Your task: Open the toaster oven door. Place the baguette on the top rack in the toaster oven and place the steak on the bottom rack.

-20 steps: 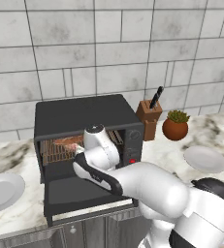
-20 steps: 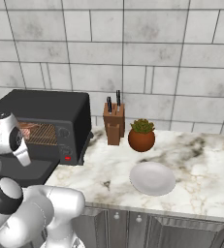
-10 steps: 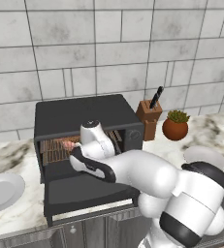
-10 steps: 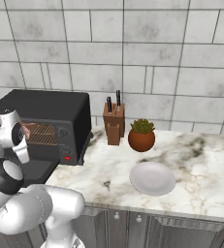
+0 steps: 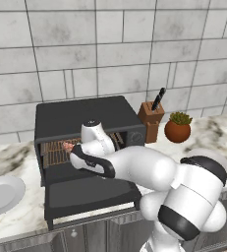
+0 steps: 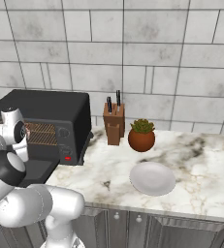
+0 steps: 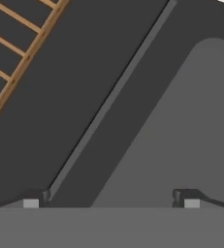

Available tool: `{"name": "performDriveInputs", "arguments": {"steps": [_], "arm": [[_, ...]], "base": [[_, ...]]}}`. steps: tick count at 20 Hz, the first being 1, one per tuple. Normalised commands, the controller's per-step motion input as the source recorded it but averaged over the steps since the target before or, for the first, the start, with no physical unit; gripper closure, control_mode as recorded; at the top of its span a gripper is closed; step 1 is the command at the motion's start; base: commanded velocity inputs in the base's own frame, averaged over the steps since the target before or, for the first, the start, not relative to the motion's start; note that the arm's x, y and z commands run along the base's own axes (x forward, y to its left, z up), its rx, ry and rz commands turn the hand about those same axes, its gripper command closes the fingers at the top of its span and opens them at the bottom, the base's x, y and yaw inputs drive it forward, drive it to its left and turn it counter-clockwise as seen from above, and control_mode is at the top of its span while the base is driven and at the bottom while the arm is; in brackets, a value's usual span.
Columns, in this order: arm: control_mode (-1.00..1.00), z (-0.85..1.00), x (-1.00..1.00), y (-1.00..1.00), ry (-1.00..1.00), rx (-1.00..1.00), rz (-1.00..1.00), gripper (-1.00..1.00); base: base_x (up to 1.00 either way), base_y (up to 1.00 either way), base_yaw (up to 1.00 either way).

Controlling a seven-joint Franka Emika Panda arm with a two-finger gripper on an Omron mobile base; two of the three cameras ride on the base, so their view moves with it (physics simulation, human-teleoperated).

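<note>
White marble counter (image 5: 16, 152) carries, at far left in the left base view, a white plate (image 5: 2, 193) with nothing on it. Next along stands the toaster oven (image 5: 85, 118), black and boxy, its door (image 5: 88, 194) dropped flat toward the room. Copper-brown racks (image 5: 56, 151) show inside the cavity. A small pink-red piece, apparently the steak (image 5: 67, 145), lies on the rack at the gripper end of the arm; whether it sits on the upper or lower rack cannot be told. The baguette cannot be made out.

Right of the oven stand a wooden knife block (image 5: 151, 118) and a round brown pot with a green plant (image 5: 178, 128). A pale plate rim (image 5: 203, 151) shows behind the robot's body.

The right base view adds what the left one hides: the oven's side control panel with a small red light (image 6: 67, 158), and the second white plate (image 6: 152, 178) in full, bare, on the marble in front of the plant (image 6: 141, 135).

The hand view looks close onto dark flat panels crossed by a grey ridge, with rack wires (image 7: 21, 43) at upper left. The gripper (image 7: 111, 202) stands wide, its two tips far apart with nothing between them.

The arm reaches from lower right, elbow bent, forearm running left across the oven mouth, hand (image 5: 93, 138) at the opening just above the lowered door.
</note>
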Motion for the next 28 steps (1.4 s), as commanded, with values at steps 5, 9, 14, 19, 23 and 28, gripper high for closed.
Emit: {"name": "performDriveInputs", "arguments": {"steps": [5, 9, 14, 19, 23, 28], "arm": [[-1.0, -0.08, 0.04, 0.06, 0.12, 0.0, -0.04, -1.0], [-1.0, 0.0, -0.24, 0.07, 0.05, -0.02, 0.0, -1.0], [-1.0, 0.1, -0.4, -0.02, 0.04, -0.11, 0.02, -1.0], [-1.0, 0.28, -0.41, -0.15, 0.0, -0.12, 0.24, -1.0], [-1.0, 0.4, -0.43, -0.27, -0.02, -0.05, 0.42, -1.0], [-1.0, 0.41, -0.47, -0.37, -0.06, 0.0, 0.41, -1.0]], "base": [[0.0, 0.0, 0.0], [0.0, 0.0, 0.0], [0.0, 0.0, 0.0], [0.0, 0.0, 0.0], [0.0, 0.0, 0.0], [0.0, 0.0, 0.0]]}}
